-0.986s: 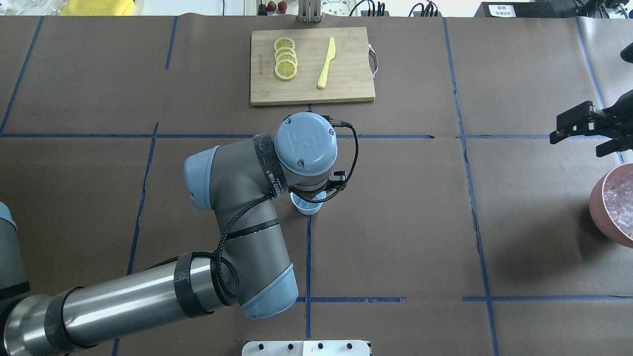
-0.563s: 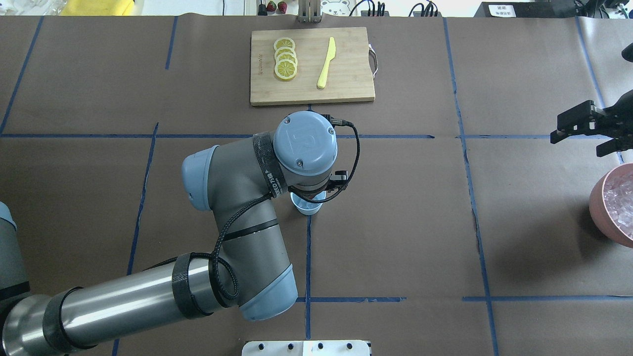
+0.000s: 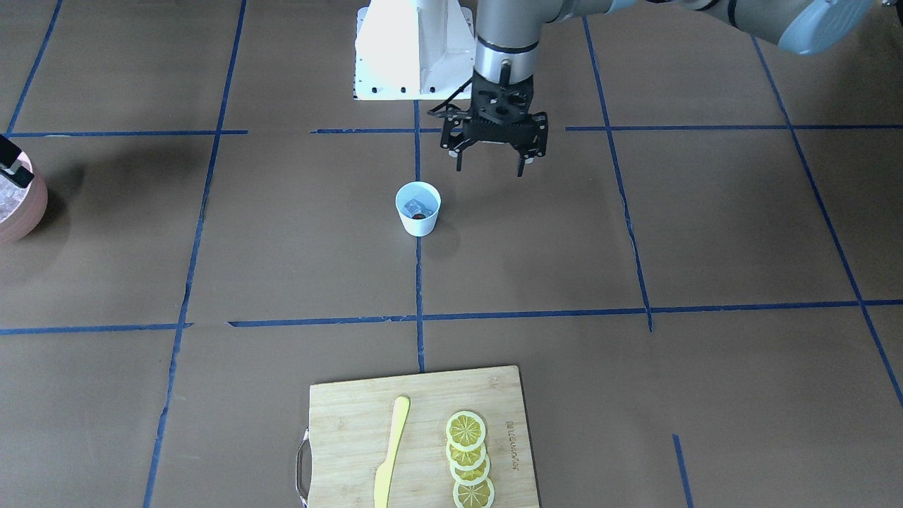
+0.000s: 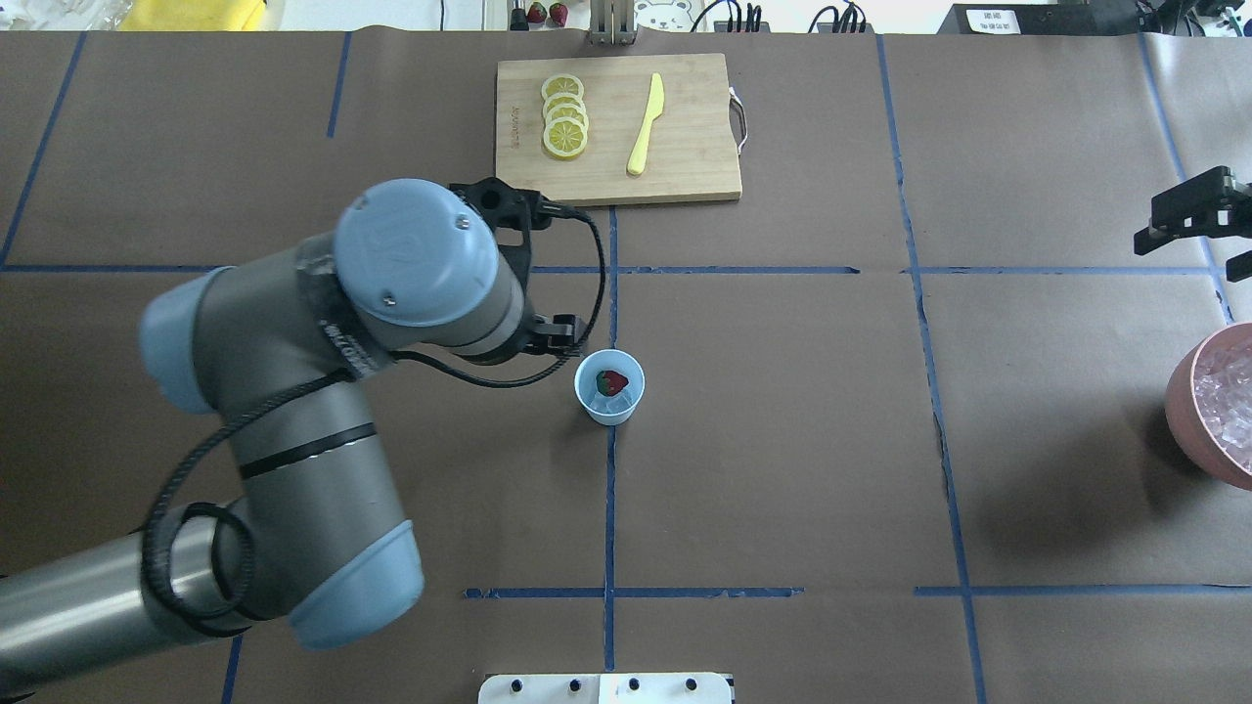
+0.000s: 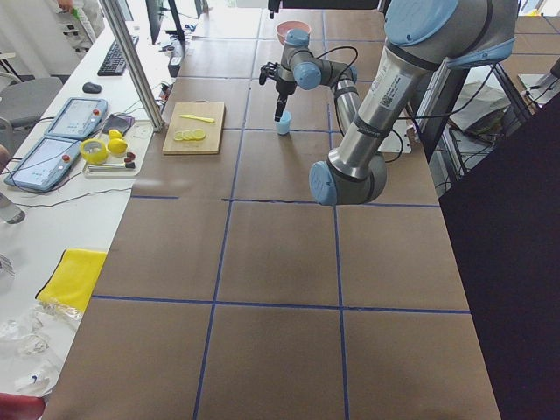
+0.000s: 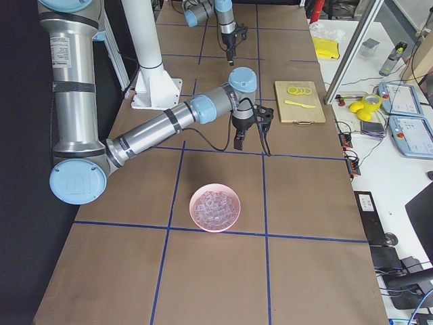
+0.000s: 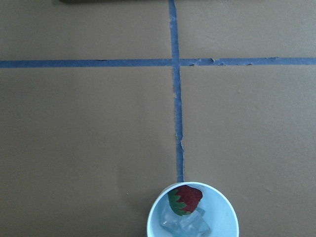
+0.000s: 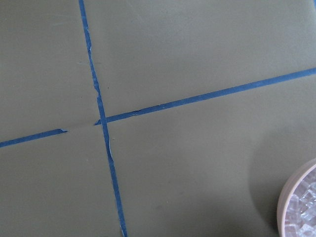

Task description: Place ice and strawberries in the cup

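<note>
L arm: the forearm comes in low from the robot's left, the elbow is bent up, and the wrist is turned so the L gripper [image 3: 491,169] hangs straight down, clear of the table. Its jaws are wide w/ nothing btwn the fingers. The cup [image 3: 417,220] stands upright on the table, lower than the fingertips and off to the gripper's right (the robot's own right), near but not touching. Inside the cup a strawberry [image 7: 186,199], red w/ a green leaf end, lies on top of a few ice cubes [image 7: 192,226]. In the L wrist view the cup sits at the bottom edge.

R arm: it is stretched long and low over the table, w/ the wrist bent so the R gripper [image 6: 252,143] points down above the tabletop. Its jaws are apart and empty. A pink bowl [image 6: 193,206] of loose ice [image 6: 215,206] sits near this gripper but apart from it, toward the table's R end.

Beyond the L gripper, away from the robot, is a cutting board [image 4: 694,98] w/ lemon slices [image 4: 564,127] and a yellow knife [image 4: 646,125], well apart from both grippers.
</note>
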`<action>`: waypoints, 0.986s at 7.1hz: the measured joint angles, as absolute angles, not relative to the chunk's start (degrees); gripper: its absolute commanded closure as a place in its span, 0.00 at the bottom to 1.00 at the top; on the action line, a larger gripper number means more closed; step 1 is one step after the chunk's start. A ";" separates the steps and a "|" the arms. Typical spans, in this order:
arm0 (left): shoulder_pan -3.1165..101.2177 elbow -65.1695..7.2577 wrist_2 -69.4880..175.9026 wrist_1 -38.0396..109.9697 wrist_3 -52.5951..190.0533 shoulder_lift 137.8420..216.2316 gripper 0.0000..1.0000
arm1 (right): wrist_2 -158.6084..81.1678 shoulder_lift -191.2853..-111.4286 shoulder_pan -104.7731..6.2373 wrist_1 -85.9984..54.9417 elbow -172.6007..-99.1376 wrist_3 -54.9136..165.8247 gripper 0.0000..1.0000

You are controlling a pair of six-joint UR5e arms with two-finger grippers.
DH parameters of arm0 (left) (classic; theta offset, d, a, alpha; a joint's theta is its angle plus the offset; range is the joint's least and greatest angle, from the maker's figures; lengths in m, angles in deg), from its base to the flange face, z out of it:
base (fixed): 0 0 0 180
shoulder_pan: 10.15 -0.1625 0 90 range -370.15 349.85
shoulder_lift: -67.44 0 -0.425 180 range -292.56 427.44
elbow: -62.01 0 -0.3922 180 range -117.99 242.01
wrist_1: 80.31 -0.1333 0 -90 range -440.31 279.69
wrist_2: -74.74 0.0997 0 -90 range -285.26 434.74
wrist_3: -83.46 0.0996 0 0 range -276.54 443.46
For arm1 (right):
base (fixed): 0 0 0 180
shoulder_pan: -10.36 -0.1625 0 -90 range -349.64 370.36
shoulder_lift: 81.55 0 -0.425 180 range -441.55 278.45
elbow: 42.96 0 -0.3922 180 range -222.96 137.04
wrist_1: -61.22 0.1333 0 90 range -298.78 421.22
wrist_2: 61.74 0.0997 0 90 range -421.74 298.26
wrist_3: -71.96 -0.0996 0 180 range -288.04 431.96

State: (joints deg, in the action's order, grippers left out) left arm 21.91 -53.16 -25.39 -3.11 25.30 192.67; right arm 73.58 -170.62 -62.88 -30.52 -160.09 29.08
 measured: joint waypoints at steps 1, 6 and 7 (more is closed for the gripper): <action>26.31 -58.61 -28.89 -4.19 32.20 186.62 0.01 | 74.11 -170.54 -65.87 -30.59 -157.37 34.29 0.00; 62.50 -55.30 -52.49 -6.78 79.99 166.77 0.00 | 74.77 -164.92 -81.51 -45.00 -143.91 70.73 0.00; 68.75 -48.84 -54.39 -8.27 89.17 166.65 0.00 | 73.81 -162.58 -84.06 -49.82 -141.38 78.78 0.00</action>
State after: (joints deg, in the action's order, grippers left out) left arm 68.75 -48.84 -54.39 -8.27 89.17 166.65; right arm 73.81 -162.58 -84.06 -49.82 -141.38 78.78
